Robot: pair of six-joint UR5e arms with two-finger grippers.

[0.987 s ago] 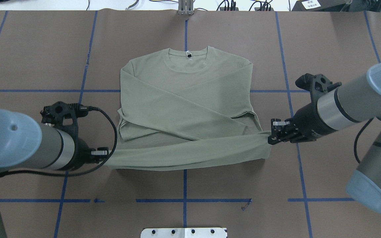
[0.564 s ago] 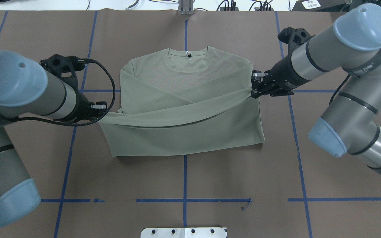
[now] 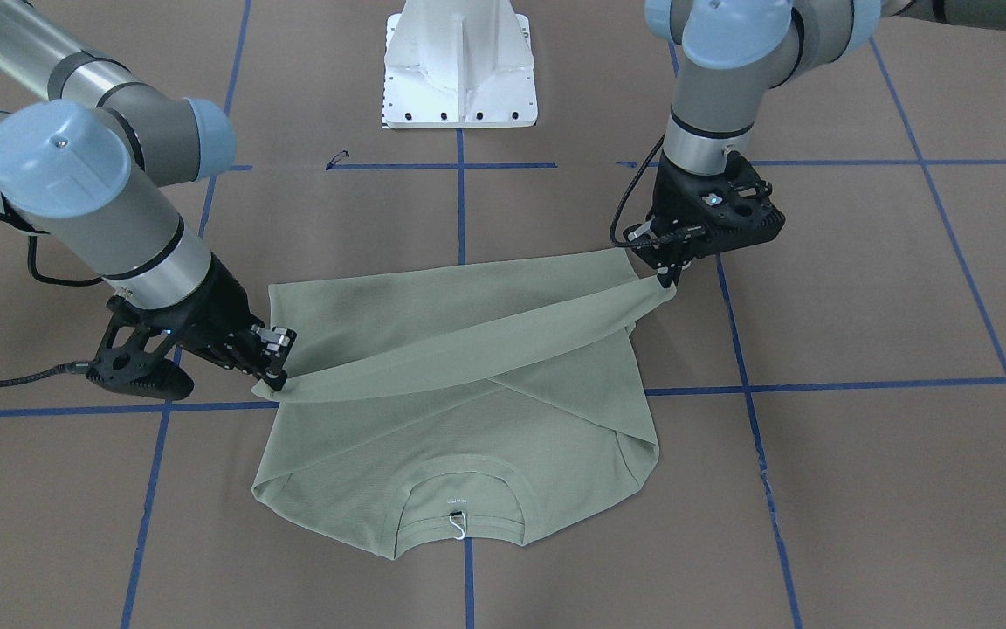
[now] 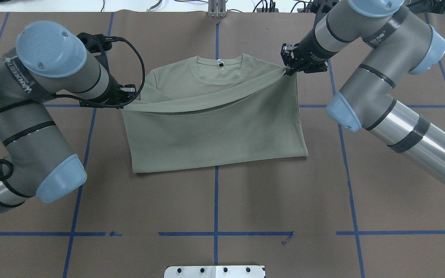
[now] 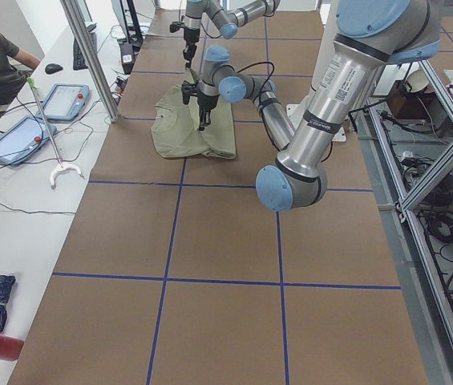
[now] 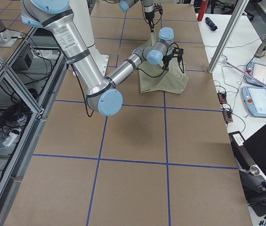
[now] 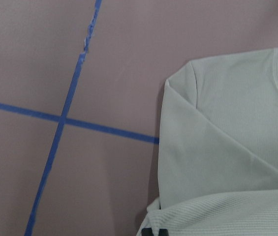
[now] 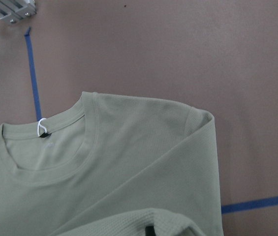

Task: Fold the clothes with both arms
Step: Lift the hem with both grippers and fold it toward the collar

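Shirt [image 4: 214,131] lay at the upper centre of the overhead view on the brown counter [image 4: 214,200], collar at the top, its hem raised in a sagging band across the chest. Left tool [image 4: 125,101] pinched one hem corner at centre left. Right tool [image 4: 287,68] pinched the other corner, upper right, beside the shoulder. The knit looked light, soft and stretchy, likely to droop or skew unless taken evenly at both corners. White tag [image 4: 219,61] sat at the neckline. Blue tape lines [image 4: 215,233] crossed the counter and a white base plate [image 4: 214,271] sat well apart at the bottom edge, neither on the fold's path.
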